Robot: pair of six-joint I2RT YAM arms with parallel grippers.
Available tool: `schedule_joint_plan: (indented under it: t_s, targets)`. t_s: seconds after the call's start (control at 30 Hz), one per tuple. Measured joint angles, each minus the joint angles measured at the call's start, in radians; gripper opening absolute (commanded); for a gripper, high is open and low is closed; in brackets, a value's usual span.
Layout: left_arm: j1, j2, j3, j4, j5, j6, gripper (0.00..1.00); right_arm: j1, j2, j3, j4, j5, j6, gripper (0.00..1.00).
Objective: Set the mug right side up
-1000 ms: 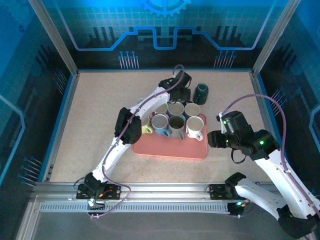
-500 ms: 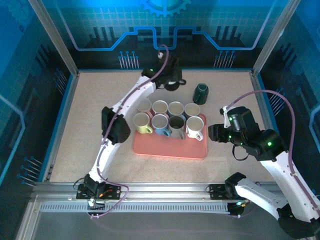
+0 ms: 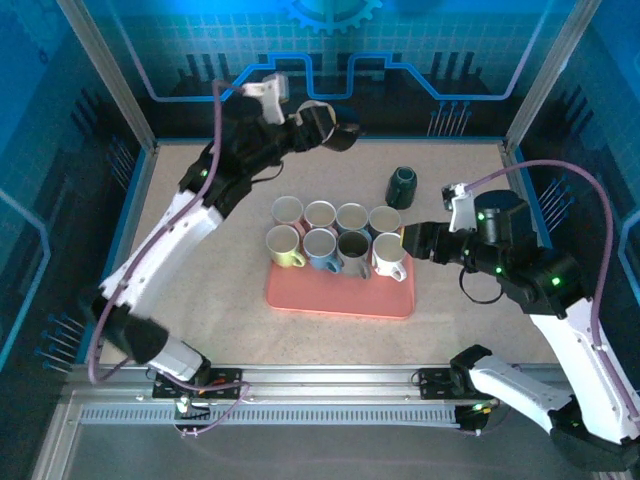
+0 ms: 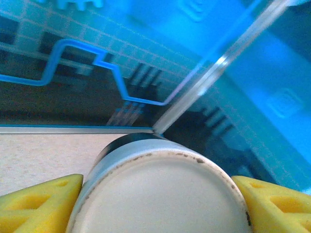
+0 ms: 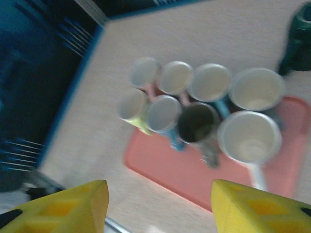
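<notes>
1. Nearest you is the right gripper [image 3: 410, 243], which hangs at the right edge of the pink tray [image 3: 340, 298]. Its jaws stand apart with nothing between them. Treat this arm as free.

2. Eight upright mugs [image 3: 352, 217] stand mouth up in two rows. The front row is on the tray, and the back row sits at its far edge. Keep any descent clear of this cluster.

3. Beyond the tray, a dark green mug [image 3: 402, 184] stands alone on the table. You cannot tell from here which way up it is.

4. Farthest away, the left gripper [image 4: 156, 208] is raised well above the table, near the back wall. It is clamped on the dark mug [image 4: 160, 184], the task's thing. The yellow fingers [image 4: 39, 201] press on opposite sides of its body. A flat, pale round end faces the wrist camera. This is probably the base, but do not rely on that.

5. Handling. Expect a rigid, glazed ceramic body of moderate weight that is slick under the fingers and brittle on impact. It will not give under pressure, so the hold depends on friction alone.
   - Keep the grip across the cylinder wall around mid-height, clear of the handle and the rim.
   - Rotate slowly, because a glazed wall can creep between the fingers as the weight shifts.
   - At this height a slip would likely chip or break the mug, so lower it close to the table before releasing.
</notes>
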Motion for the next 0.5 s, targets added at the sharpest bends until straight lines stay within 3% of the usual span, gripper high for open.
schedule_joint_plan:
  t_s: [0.27, 0.5]
  targets:
    - [0.002, -0.304, -0.36, 0.353, 0.188, 0.04, 0.41, -0.119, 0.01, -0.214, 0.652, -0.462, 0.597, 0.58]
    - [0.002, -0.468, -0.545, 0.544, 0.264, 0.111, 0.43, -0.091, 0.138, -0.291, 1.155, -0.628, 1.068, 0.61]
